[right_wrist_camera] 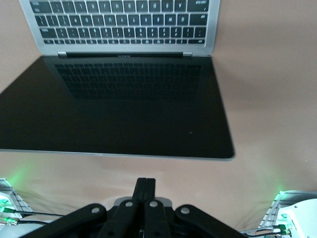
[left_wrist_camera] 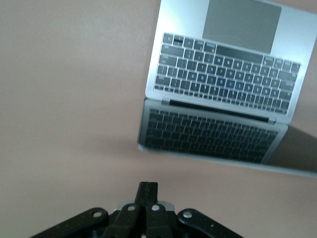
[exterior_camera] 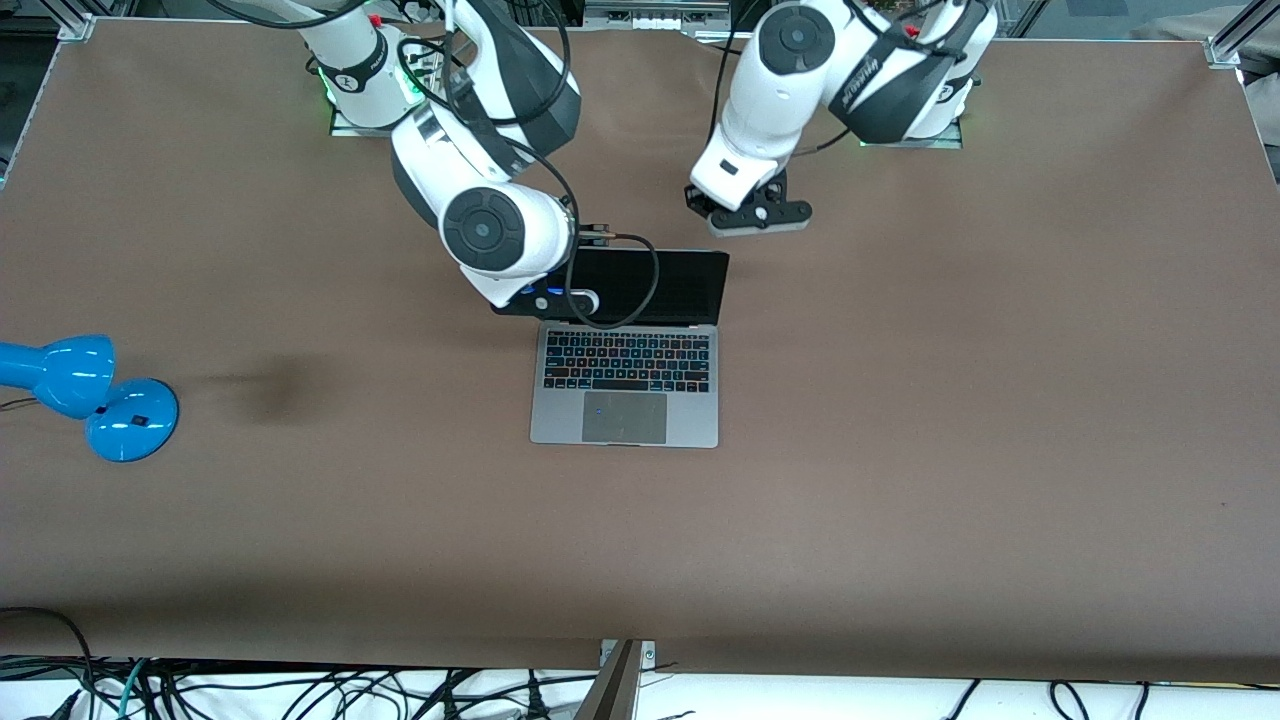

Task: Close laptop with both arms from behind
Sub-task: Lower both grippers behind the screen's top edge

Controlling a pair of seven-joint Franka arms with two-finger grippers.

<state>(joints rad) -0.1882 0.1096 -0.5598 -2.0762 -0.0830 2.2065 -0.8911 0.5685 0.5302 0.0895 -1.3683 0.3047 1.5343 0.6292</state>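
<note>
The laptop [exterior_camera: 625, 385] lies open in the middle of the brown table, its black screen [exterior_camera: 680, 285] tilted back toward the robots' bases. My right gripper [exterior_camera: 545, 300] is shut and empty, over the lid's top edge at the corner toward the right arm's end. In the right wrist view the shut fingertips [right_wrist_camera: 145, 184] hang just off the screen's top edge [right_wrist_camera: 124, 109]. My left gripper [exterior_camera: 748, 218] is shut and empty, over the table just off the lid's other top corner. The left wrist view shows its gripper [left_wrist_camera: 147, 188] apart from the laptop [left_wrist_camera: 223, 74].
A blue desk lamp [exterior_camera: 90, 395] lies near the table's edge at the right arm's end. The two arm bases stand along the table's edge farthest from the front camera. Cables hang below the edge nearest that camera.
</note>
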